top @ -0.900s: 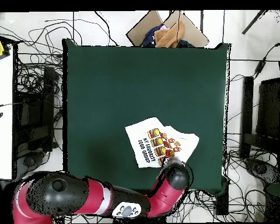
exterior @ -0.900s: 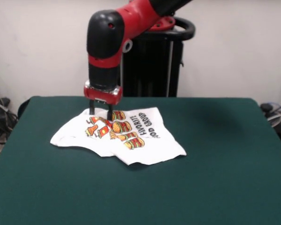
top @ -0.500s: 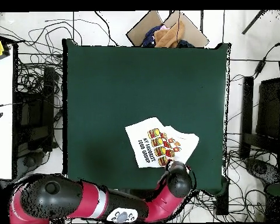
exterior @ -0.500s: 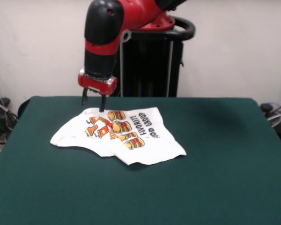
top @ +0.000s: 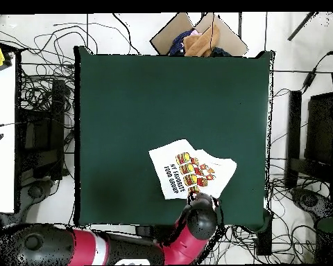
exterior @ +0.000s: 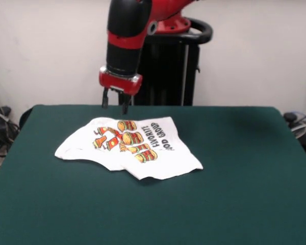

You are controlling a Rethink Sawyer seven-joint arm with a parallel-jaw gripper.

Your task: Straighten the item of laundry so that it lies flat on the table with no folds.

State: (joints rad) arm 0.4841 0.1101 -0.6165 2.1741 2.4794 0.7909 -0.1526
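Note:
The small white T-shirt [exterior: 128, 147] with red, orange and yellow food cartoons and black lettering lies on the dark green table [exterior: 234, 194], towards the robot's side. It is rumpled, with its left part folded over and a crease along the front. In the overhead view the T-shirt [top: 190, 175] lies near the table's [top: 127, 104] bottom edge. My gripper [exterior: 115, 104] hangs open and empty above the shirt's far edge, clear of the cloth. In the overhead view the arm's wrist [top: 198, 216] covers the gripper.
A cardboard box with cloth [top: 197, 38] sits beyond the table's far edge in the overhead view. Cables lie on the floor around the table. The black pedestal [exterior: 166, 71] stands behind the table.
My gripper let go of the shirt's far edge, rose off it, and has shifted a little to the right in the front view. The shirt has stayed put.

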